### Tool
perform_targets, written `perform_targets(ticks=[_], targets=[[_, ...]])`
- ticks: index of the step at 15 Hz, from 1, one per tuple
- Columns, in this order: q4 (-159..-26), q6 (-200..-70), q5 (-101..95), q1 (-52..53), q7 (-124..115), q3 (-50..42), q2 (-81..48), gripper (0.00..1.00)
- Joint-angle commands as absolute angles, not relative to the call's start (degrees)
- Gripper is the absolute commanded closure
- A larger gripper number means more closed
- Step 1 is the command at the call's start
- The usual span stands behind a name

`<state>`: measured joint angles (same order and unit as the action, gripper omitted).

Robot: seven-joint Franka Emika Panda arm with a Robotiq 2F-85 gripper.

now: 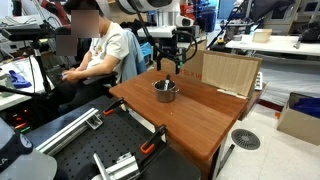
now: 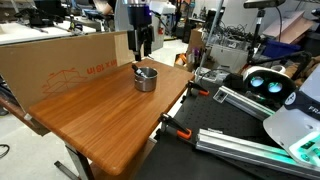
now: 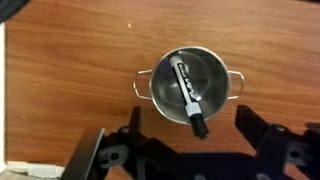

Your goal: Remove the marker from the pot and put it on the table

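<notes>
Leaning across the pot (image 3: pixel 157 93) on the table (image 3: pixel 60 80), the marker (image 3: pixel 187 92) is lying diagonally in the wrist view, its dark end poking over the rim nearest the gripper (image 1: pixel 168 66). Its white label and the red print on the cardboard panel (image 2: pixel 60 55) are blurring past reading. The gripper is hanging above the pot, jaws spread wide, grasping nothing.

Marker (image 3: pixel 187 92) in pot (image 3: pixel 214 82) on table (image 3: pixel 60 80), tool (image 1: pixel 168 64) right abv pot w/o touching it.
</notes>
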<state>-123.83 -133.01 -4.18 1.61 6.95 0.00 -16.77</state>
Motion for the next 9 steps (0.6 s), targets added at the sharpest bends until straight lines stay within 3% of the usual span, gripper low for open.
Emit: perform_targets(ticks=[1,9], targets=[[-121.81,-134.61,-7.11,2.13,4.71,-0.07,-20.12,0.0],[-119.55,-136.01,-10.33,4.14,0.45,-0.08,-23.8,0.0]])
